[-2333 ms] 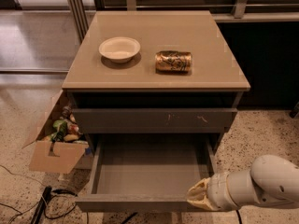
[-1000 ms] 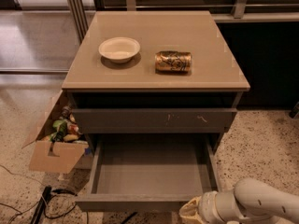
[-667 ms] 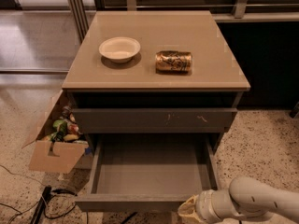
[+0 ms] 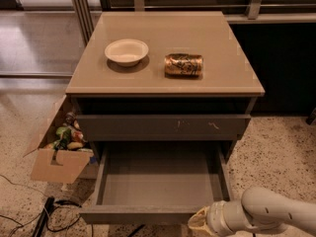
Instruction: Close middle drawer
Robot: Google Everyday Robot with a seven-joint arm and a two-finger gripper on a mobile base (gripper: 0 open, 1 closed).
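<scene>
The middle drawer (image 4: 160, 179) is pulled far out of the cabinet. Its smooth grey inside holds nothing, and its plain front (image 4: 138, 215) faces me at the bottom of the view. Above it is a shut drawer front with small pale scuff marks (image 4: 163, 127). My gripper (image 4: 200, 223), cream-tipped on a pale arm (image 4: 266, 214), comes in from the lower right. It sits at the right end of the open drawer's front, close to or touching it.
On the cabinet top (image 4: 217, 83) stand a white bowl (image 4: 126, 51) and a gold can on its side (image 4: 183, 64). An open cardboard box of items (image 4: 59, 152) stands left of the cabinet, with cables (image 4: 44, 216) on the speckled floor below it.
My gripper has dropped from beside the drawer's right side down and left to the right end of the drawer front. The drawer has not moved.
</scene>
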